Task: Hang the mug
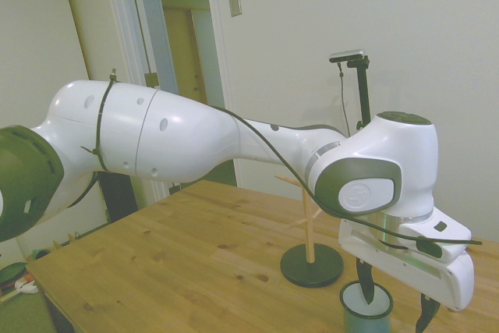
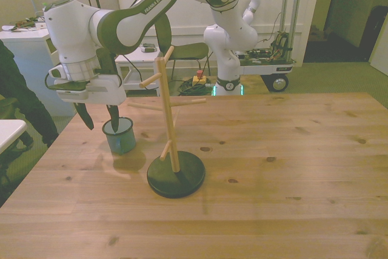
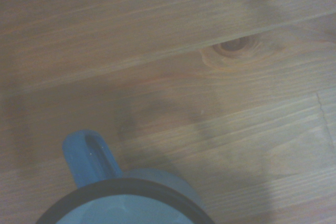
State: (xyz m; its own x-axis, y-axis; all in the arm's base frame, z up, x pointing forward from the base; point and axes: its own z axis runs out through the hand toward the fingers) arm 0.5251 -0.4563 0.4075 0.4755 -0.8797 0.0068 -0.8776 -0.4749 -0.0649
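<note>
Mug (image 2: 119, 136), small blue-teal enamel cylinder: probably light, rigid, slick. Gripper (image 2: 98, 119) spread wide, one finger dipping inside rim. Pinching wall looks best, leaving handle (image 3: 89, 157) free for wooden peg stand (image 2: 171, 125).

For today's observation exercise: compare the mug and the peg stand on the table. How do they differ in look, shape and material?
The mug is blue-teal with a dark rim; the peg stand is pale wood on a dark round base. The mug is short, hollow and cylindrical; the stand is tall and thin with angled pegs. One of the gripper fingers dips inside the mug; the stand is untouched. Both stand upright on the table.
</note>
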